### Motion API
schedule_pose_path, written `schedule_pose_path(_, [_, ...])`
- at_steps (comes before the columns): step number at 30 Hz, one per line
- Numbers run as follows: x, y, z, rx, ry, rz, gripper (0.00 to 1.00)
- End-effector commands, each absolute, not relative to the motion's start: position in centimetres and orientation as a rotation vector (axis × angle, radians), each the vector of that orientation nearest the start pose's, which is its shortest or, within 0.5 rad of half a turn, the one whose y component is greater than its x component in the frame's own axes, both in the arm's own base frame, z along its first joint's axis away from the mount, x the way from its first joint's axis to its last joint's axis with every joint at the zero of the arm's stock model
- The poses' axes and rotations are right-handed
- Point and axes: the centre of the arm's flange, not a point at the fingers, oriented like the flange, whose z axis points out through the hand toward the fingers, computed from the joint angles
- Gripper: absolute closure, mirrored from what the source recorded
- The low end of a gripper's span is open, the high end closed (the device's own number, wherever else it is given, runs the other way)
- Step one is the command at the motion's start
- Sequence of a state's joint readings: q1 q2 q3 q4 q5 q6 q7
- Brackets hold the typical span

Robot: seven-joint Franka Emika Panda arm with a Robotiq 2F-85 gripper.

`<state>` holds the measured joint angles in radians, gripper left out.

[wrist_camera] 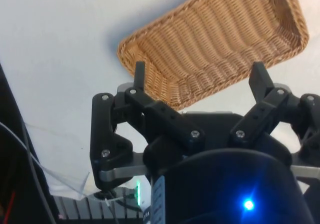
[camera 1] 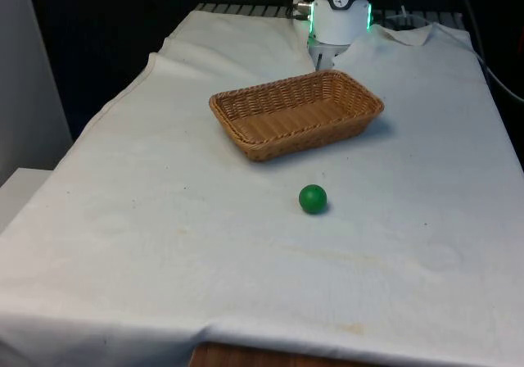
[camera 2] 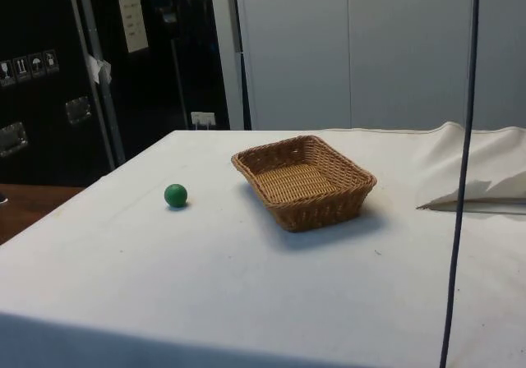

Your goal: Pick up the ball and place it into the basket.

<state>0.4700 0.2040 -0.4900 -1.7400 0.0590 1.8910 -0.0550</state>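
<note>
A small green ball (camera 1: 312, 199) (camera 2: 175, 195) lies on the white cloth, nearer the table's front edge than the basket and a short way apart from it. The woven wicker basket (camera 1: 270, 146) (camera 2: 320, 212) (wrist_camera: 215, 44) is oblong and has nothing in it; it stands in the middle of the table, set at an angle. My gripper (wrist_camera: 199, 73) hangs high above the basket's end nearest the robot. It is open, with its two black fingers (wrist_camera: 140, 71) wide apart and nothing between them.
The robot's white base (camera 1: 340, 11) stands right behind the basket. A raised fold of cloth (camera 2: 472, 171) lies at that end of the table. A thin dark cable (camera 2: 462, 179) hangs down in the side view. Bare cloth surrounds the ball.
</note>
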Motion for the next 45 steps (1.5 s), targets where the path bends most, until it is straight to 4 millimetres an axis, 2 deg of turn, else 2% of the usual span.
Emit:
schedule_pose_path(1, [61.7,1.1,46.1,-3.171,-0.042,0.042,0.00])
schedule_pose_path(8, [63.0,1.1,44.6,-3.160,-0.053,0.010,0.00])
schedule_pose_path(18, [63.2,0.8,43.1,-3.151,-0.080,-0.026,0.00])
schedule_pose_path(22, [63.3,0.7,42.0,-3.141,-0.104,-0.059,0.00])
schedule_pose_path(27, [63.9,0.5,39.9,-3.143,-0.124,-0.078,0.00])
schedule_pose_path(28, [63.7,0.4,40.1,-3.150,-0.121,-0.075,0.00])
schedule_pose_path(35, [65.1,0.5,36.8,-3.155,-0.133,-0.096,0.00])
schedule_pose_path(38, [65.1,0.5,36.4,-3.165,-0.132,-0.089,0.00])
schedule_pose_path(45, [65.9,0.7,33.3,-3.162,-0.135,-0.102,0.00])
